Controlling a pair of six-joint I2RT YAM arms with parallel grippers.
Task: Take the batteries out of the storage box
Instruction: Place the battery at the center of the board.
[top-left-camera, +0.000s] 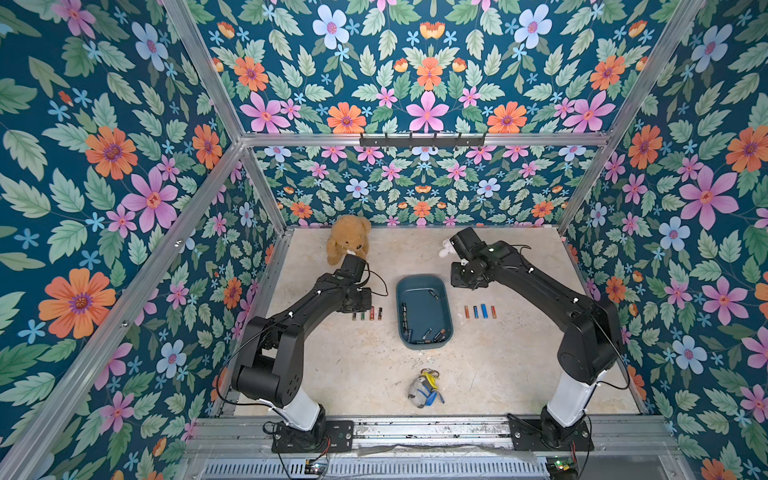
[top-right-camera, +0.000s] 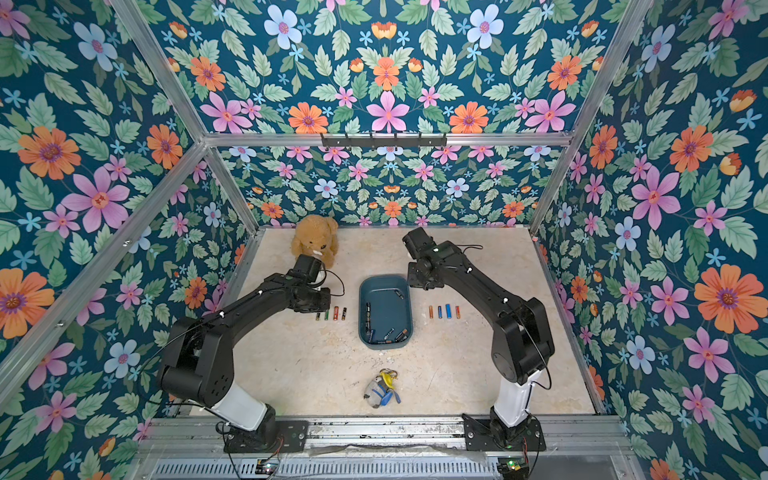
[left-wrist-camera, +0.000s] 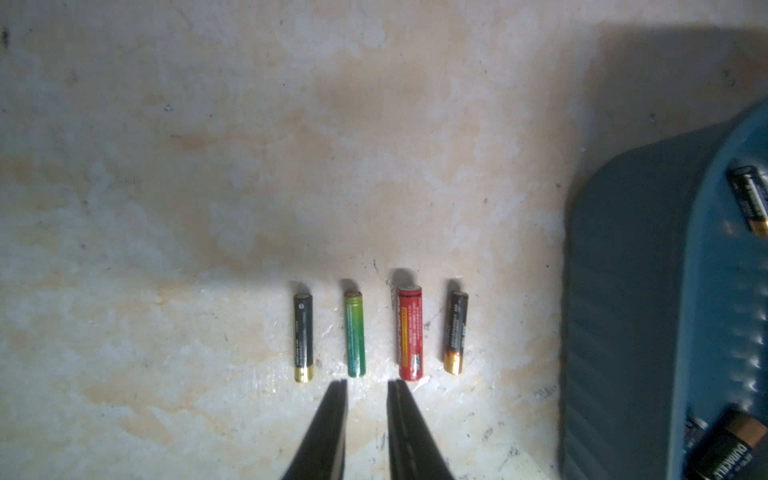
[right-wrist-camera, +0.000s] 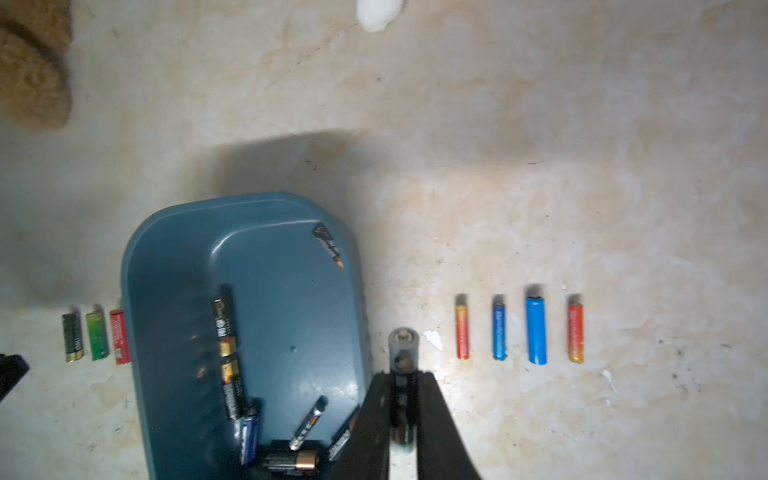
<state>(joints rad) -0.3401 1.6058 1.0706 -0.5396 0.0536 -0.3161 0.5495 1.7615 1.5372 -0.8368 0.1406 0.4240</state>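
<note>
The storage box (top-left-camera: 428, 318) stands about in the middle of the counter (top-left-camera: 498, 365), with its long sides running from the near edge to the far edge. Several batteries (top-left-camera: 432, 334) lie inside it: most are heaped at the end toward the near edge, two lie end to end along the left wall, and one lies alone at the far end. My right pincer (right-wrist-camera: 404, 376) is closed on a grey battery (right-wrist-camera: 402, 340), whose end sticks out past the fingertips. It is just beside the right wall of the box, between the box and a row of four on the counter: an orange battery (right-wrist-camera: 462, 328), a slim blue battery (right-wrist-camera: 499, 330), a thicker blue battery (right-wrist-camera: 536, 328) and a red-orange battery (right-wrist-camera: 575, 328). I cannot tell if the grey one touches the counter. My left pincer (left-wrist-camera: 368, 382) is a little open with nothing between its fingers, and it points at the gap between a green battery (left-wrist-camera: 355, 334) and a red battery (left-wrist-camera: 410, 332). These belong to a second row of four, on the side of the box toward the left edge, with a black battery (left-wrist-camera: 303, 336) outermost and a black and copper battery (left-wrist-camera: 455, 332) nearest to the box. A brown teddy bear (top-left-camera: 348, 239) sits near the far left corner, and a small grey toy (top-left-camera: 424, 388) lies by the middle of the near edge
</note>
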